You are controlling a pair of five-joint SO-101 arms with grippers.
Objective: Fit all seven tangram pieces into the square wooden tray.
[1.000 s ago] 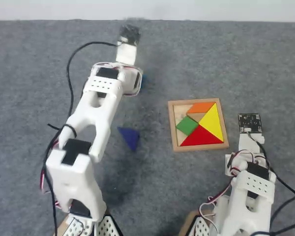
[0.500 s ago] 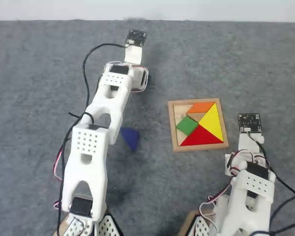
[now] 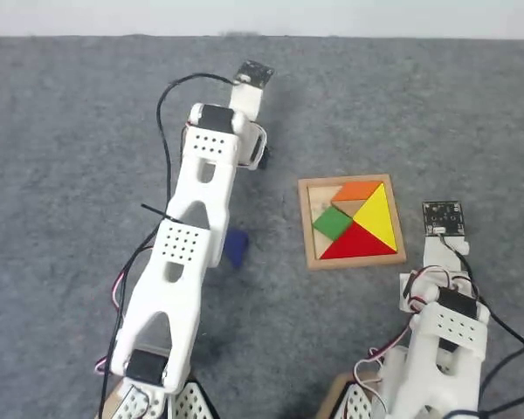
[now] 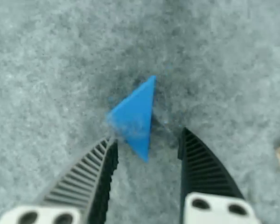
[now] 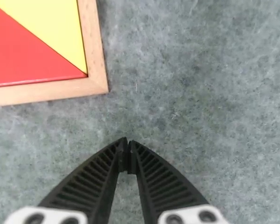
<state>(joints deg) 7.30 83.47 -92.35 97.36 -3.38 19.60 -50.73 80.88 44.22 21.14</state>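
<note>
The square wooden tray (image 3: pixel 306 229) lies right of centre, holding orange (image 3: pixel 358 189), yellow (image 3: pixel 377 217), red (image 3: pixel 356 242) and green (image 3: pixel 332 222) pieces. A dark blue piece (image 3: pixel 237 248) rests on the carpet, half hidden by the left arm. My left gripper (image 4: pixel 148 138) is open, low over a light blue triangle (image 4: pixel 133 116) that lies just ahead of and between its fingertips. In the high view the left gripper (image 3: pixel 260 155) is at the far middle. My right gripper (image 5: pixel 126 143) is shut and empty, over carpet just off the tray's corner (image 5: pixel 94 56).
Grey carpet covers the table. The long white left arm (image 3: pixel 188 244) stretches from the near edge to the far middle, left of the tray. The right arm (image 3: pixel 443 323) stands folded at the near right, its camera board (image 3: pixel 443 218) beside the tray.
The left arm has stretched out and swung slightly right, bringing its gripper over the light blue triangle and covering part of the dark blue piece. The right arm has kept still.
</note>
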